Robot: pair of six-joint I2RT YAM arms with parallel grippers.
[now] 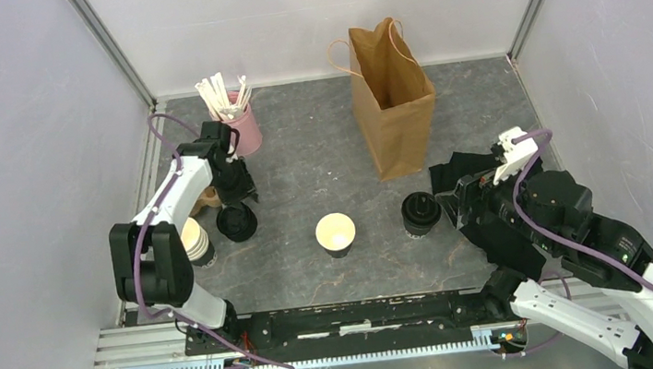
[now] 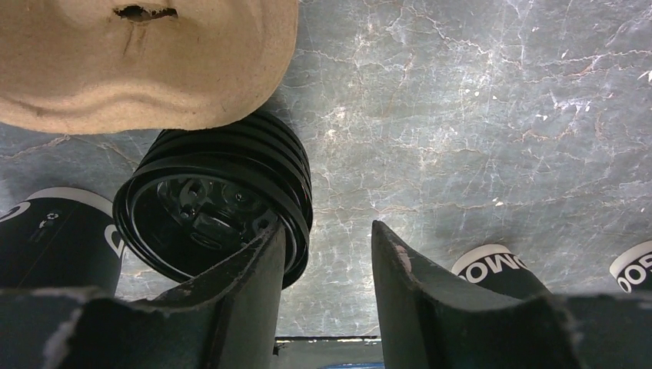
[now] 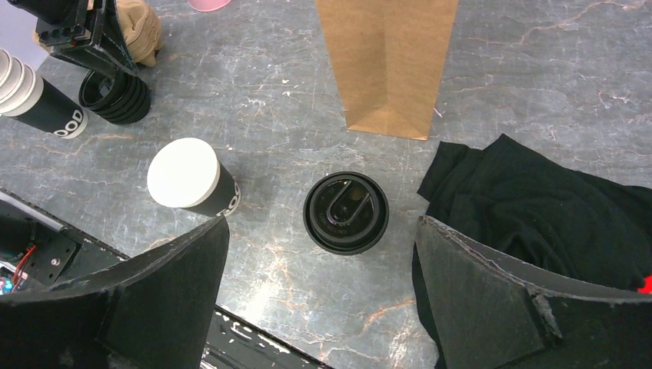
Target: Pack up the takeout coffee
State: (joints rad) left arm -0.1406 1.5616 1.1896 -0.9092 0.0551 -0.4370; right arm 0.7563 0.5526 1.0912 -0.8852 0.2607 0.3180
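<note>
Coffee sits outside the brown paper bag (image 1: pixel 393 107), which stands upright and open-mouthed at the back of the grey marbled tabletop (image 1: pixel 320 162). One lidded cup (image 3: pixel 346 213) stands in front of the bag, just beside a crumpled black cloth (image 3: pixel 530 200). The right hand (image 3: pixel 321 223) hovers over it with its fingers spread wide – the cup shows in the gap between them, untouched. Further left, near the middle, an open cup (image 1: pixel 336 233) stands by itself, its cream inside showing and no lid on it. On the left side a stack of black lids (image 2: pixel 223 211) rests on the tabletop, with a sleeve of nested cups (image 1: pixel 195 241) close by and a tan pulp cup carrier (image 2: pixel 146 61) touching or overlapping the stack's far edge. The left hand (image 2: pixel 327 238) is low at this stack, its fingers part-way apart – one finger lies across the stack's near rim and the other stands clear over bare stone, so nothing is gripped as far as I can see. Behind that arm stands a pink cup of white sticks (image 1: pixel 240 125).
</note>
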